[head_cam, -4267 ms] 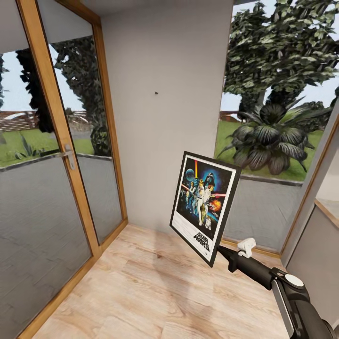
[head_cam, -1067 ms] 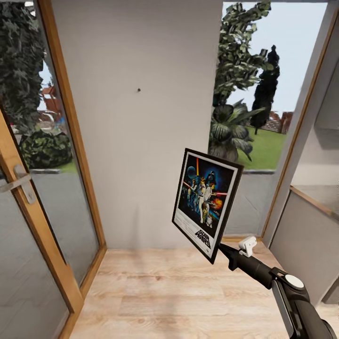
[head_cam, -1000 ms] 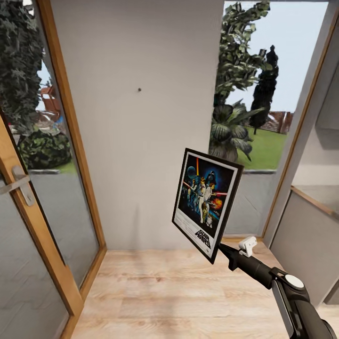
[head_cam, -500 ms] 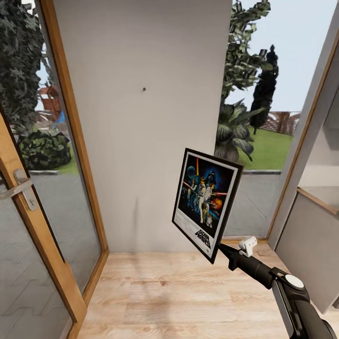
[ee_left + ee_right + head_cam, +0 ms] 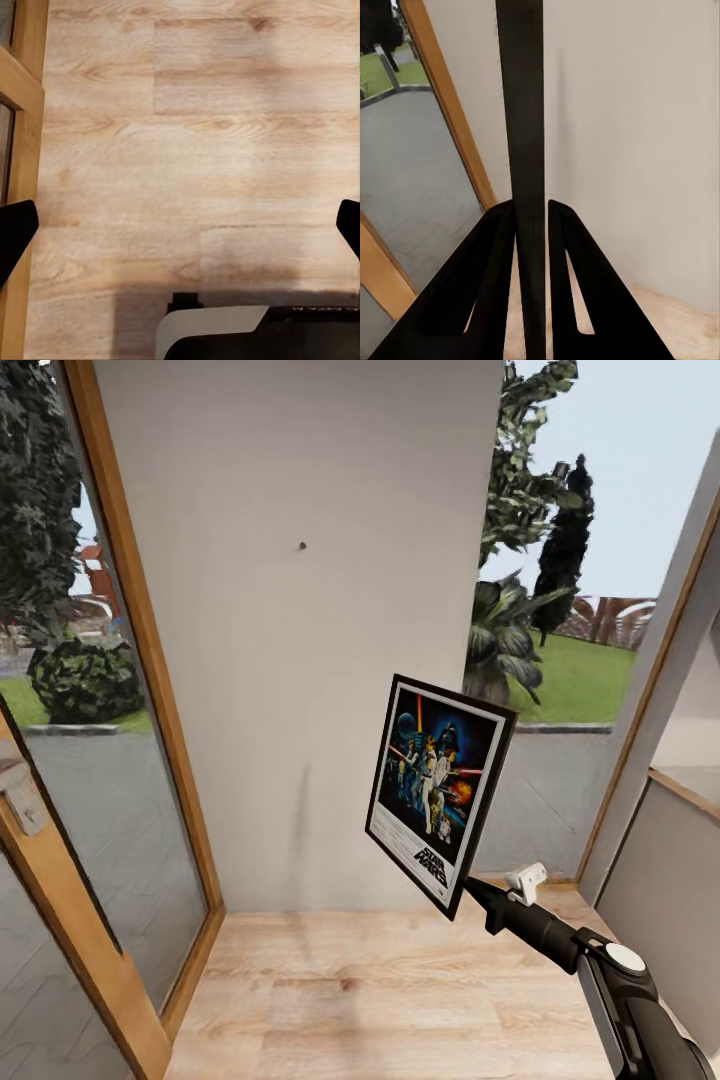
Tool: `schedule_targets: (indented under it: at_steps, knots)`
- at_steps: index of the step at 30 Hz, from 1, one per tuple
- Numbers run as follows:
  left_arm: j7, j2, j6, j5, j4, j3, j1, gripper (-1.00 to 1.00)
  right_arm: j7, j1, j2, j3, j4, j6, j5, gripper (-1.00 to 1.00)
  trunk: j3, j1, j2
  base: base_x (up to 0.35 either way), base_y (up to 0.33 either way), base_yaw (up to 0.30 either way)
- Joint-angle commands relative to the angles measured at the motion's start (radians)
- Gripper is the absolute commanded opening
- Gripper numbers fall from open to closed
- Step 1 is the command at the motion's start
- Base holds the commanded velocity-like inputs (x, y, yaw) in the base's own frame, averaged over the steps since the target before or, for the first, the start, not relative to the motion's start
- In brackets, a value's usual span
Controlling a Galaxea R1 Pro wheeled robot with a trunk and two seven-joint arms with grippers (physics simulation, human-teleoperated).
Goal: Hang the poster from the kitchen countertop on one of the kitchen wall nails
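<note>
Already the pick-up part seems done. In the head view the right gripper [image 5: 470, 888] grips the poster [image 5: 437, 792] at its lower right corner and holds it up in the air, tilted, with the printed side toward the camera. It is well apart from the light-grey wall [image 5: 300, 660] ahead. One of the wall nails [image 5: 302, 546] shows as a small dark dot high on this wall, up and to the left of the poster. What is left, I judge, is to come closer, lift the poster to the nail and hang it there.

The left wrist view looks down on the wooden floor [image 5: 187, 135]. The two dark fingertips [image 5: 15, 232] of the left gripper stand far apart at the two sides with nothing between them, so this gripper is spread and empty.

In the right wrist view the poster's black edge [image 5: 526, 150] runs straight between the two fingers [image 5: 495, 285], which press on it from both sides.

Compared with the oldest frame, the whole picture has shifted: the wall now faces the camera squarely and looks nearer, and the wooden door frame [image 5: 130, 660] stands at another angle. This is the camera moving with the robot. The poster keeps the same place in the gripper.
</note>
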Motion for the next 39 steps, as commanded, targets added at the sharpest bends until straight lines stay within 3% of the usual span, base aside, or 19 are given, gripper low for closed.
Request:
schedule_targets:
  at_steps: [1, 22, 31, 35, 39]
  knots:
    - [0.000, 0.000, -0.002, 0.000, -0.001, 0.001, 0.001, 1.00, 0.007, 0.000, 0.000, -0.002, -0.001, 0.010, -0.004, -1.00, 0.000, 0.001, 0.000, 0.332, 0.000, 0.000]
    - [0.000, 0.000, -0.002, 0.000, -0.001, 0.001, 0.001, 1.00, 0.010, 0.000, 0.000, -0.002, -0.001, 0.010, -0.004, -1.00, 0.000, 0.001, 0.000, 0.335, 0.000, 0.000]
    - [0.000, 0.000, -0.002, 0.001, -0.001, 0.001, 0.000, 1.00, 0.067, 0.000, 0.000, 0.006, -0.083, 0.020, -0.005, -1.00, 0.000, 0.001, 0.000, 0.027, 0.000, 0.000]
    - [0.000, 0.000, -0.002, 0.001, -0.001, 0.001, 0.001, 1.00, 0.078, 0.000, 0.000, 0.024, -0.112, 0.052, -0.005, -1.00, 0.000, 0.001, 0.000, 0.002, 0.000, 0.000]
    - [0.000, 0.000, -0.002, 0.001, -0.001, 0.001, 0.001, 1.00, 0.080, -0.001, 0.000, 0.067, -0.186, 0.146, -0.005, -1.00, 0.000, 0.001, 0.000, 0.000, 0.000, 0.000]
